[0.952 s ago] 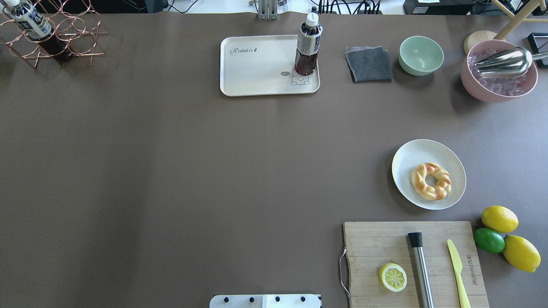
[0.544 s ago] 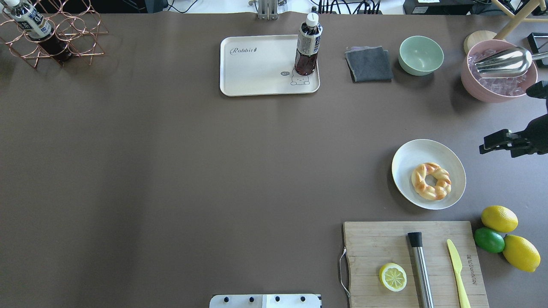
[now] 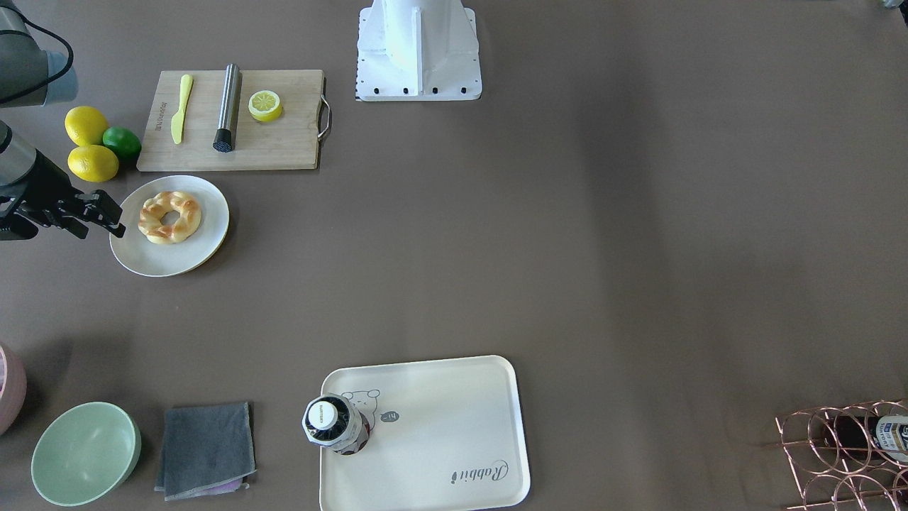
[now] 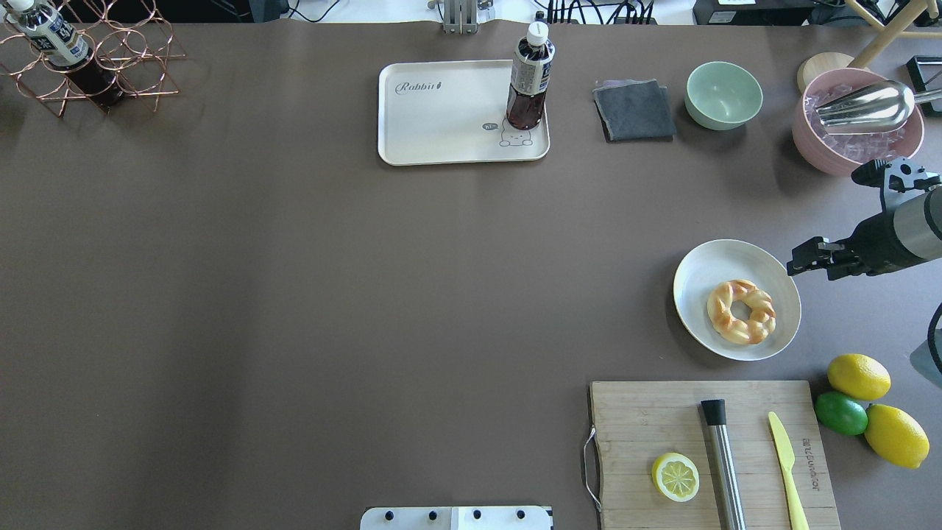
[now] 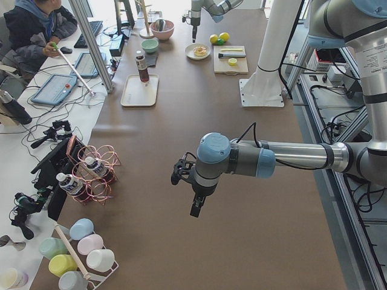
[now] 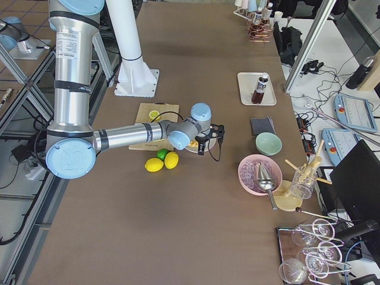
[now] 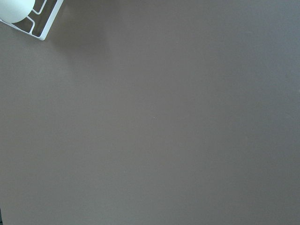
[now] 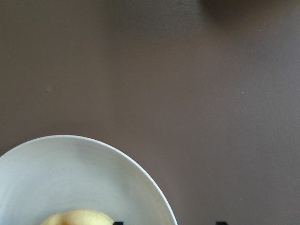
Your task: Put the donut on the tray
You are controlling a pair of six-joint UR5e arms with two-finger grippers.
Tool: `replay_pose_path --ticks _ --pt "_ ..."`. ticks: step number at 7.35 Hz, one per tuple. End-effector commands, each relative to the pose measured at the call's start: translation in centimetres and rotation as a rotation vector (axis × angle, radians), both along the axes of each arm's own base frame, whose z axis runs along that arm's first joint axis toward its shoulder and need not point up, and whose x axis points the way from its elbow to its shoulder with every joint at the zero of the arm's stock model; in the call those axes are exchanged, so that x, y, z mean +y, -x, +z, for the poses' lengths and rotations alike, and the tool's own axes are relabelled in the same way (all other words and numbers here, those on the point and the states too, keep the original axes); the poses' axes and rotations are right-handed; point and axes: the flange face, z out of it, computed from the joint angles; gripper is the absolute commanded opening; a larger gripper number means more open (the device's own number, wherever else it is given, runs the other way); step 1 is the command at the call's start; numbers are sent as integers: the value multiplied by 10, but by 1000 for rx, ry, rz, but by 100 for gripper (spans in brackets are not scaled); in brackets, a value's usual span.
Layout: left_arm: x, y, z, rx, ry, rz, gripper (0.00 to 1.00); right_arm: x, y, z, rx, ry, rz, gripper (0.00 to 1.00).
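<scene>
On its round white plate [image 4: 699,269] the golden-brown braided ring donut [image 4: 741,311] lies ungrasped, well apart from the cream rectangular tray [image 4: 441,118]. The right tool [image 4: 798,260] hovers near, jaws apart; left tool [image 5: 196,205]: cannot tell. Pickup and carry remain.

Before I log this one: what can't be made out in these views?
Left gripper: seen only in the exterior left view; open or shut is unclear.
Donut: the right wrist view's bottom edge cuts off all but a sliver.
Right gripper fingers: same edge leaves only the tips.
Tray: overhead, the bottle hides its corner.
</scene>
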Motion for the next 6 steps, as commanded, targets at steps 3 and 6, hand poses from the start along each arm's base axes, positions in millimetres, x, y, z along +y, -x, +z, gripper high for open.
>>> replay_pose_path --ticks 3,6 --pt "-1 0 -1 4 19 -26 97 -2 16 19 19 -4 -8 18" --pt "0 0 -1 6 18 -26 97 -2 16 11 8 -6 -1 0"
